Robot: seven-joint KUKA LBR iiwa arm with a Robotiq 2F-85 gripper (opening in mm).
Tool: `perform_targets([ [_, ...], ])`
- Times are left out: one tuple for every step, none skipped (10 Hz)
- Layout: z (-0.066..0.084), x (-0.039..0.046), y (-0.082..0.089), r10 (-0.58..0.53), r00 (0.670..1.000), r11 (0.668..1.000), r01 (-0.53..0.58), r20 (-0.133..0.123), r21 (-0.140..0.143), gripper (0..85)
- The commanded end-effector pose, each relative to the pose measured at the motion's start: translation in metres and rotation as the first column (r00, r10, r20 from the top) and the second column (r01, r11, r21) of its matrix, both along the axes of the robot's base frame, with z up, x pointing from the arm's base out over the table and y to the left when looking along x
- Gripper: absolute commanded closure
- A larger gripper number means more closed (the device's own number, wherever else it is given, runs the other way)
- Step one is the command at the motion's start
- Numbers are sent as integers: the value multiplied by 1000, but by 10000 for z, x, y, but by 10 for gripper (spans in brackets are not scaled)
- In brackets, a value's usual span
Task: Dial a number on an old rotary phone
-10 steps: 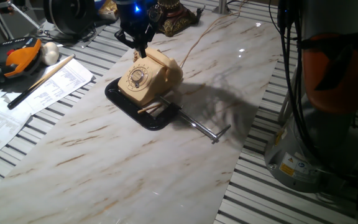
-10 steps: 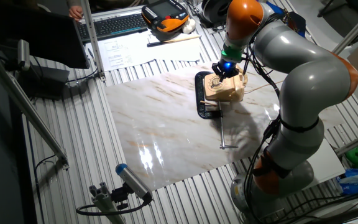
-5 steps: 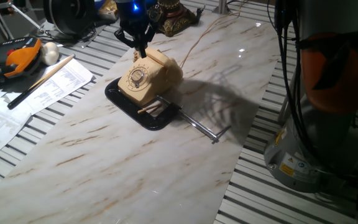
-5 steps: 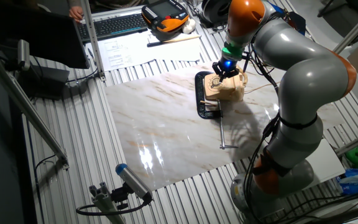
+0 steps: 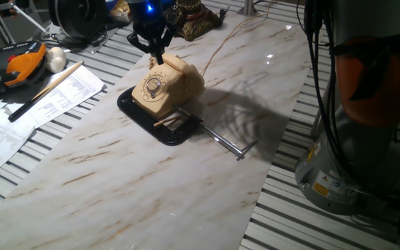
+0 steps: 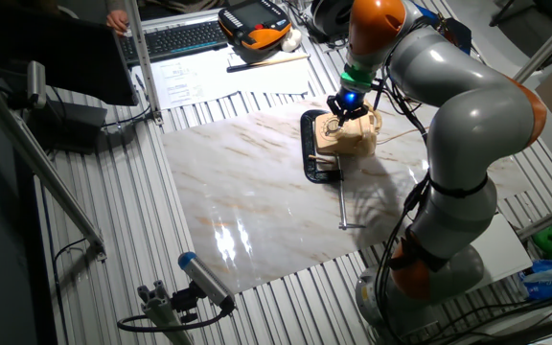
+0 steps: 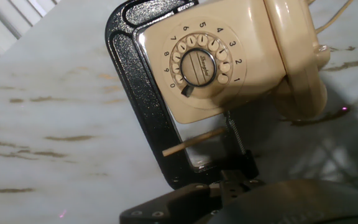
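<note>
The cream-beige rotary phone (image 5: 167, 85) sits on the marble board, held by a black C-clamp (image 5: 151, 119). Its round dial (image 5: 153, 85) faces front-left and its handset lies across the top. My gripper (image 5: 160, 61) hangs just above the dial's upper edge, its dark fingers drawn together to one narrow tip. In the other fixed view the gripper (image 6: 342, 108) is over the phone (image 6: 350, 137). The hand view shows the dial (image 7: 199, 65) from above with numbered holes; only a dark part of the hand shows at the bottom edge.
The clamp's steel screw rod (image 5: 225, 142) sticks out to the right of the phone. A small wooden stick (image 7: 194, 142) lies across the clamp. The phone cord (image 5: 221, 42) runs back. Papers (image 5: 40, 104), a long stick and an orange pendant (image 5: 23, 59) lie left.
The gripper stays over the dial's upper edge. The arm's upper links have shifted slightly. The phone and clamp have not moved.
</note>
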State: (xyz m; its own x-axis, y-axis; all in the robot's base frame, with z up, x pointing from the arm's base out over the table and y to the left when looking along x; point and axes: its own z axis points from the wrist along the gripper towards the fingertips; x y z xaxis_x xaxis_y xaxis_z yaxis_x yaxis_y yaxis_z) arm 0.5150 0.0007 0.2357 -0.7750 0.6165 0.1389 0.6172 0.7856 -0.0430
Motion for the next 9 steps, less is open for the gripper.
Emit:
perform_targets([
  [0,-1,1,0,1000,1000,0,0,-10,850],
  [0,-1,1,-6,1000,1000,6,-2,-16,850],
  [0,-1,1,-9,1000,1000,9,-5,-21,850],
  [0,-1,1,-11,1000,1000,11,-7,-21,850],
  [0,-1,1,-11,1000,1000,11,-5,-26,850],
  [0,-1,1,-12,1000,1000,12,1,-24,850],
  [0,-1,1,-19,1000,1000,19,13,-19,850],
  [0,-1,1,-22,1000,1000,22,17,-11,850],
  [0,-1,1,-22,1000,1000,22,17,-4,850],
])
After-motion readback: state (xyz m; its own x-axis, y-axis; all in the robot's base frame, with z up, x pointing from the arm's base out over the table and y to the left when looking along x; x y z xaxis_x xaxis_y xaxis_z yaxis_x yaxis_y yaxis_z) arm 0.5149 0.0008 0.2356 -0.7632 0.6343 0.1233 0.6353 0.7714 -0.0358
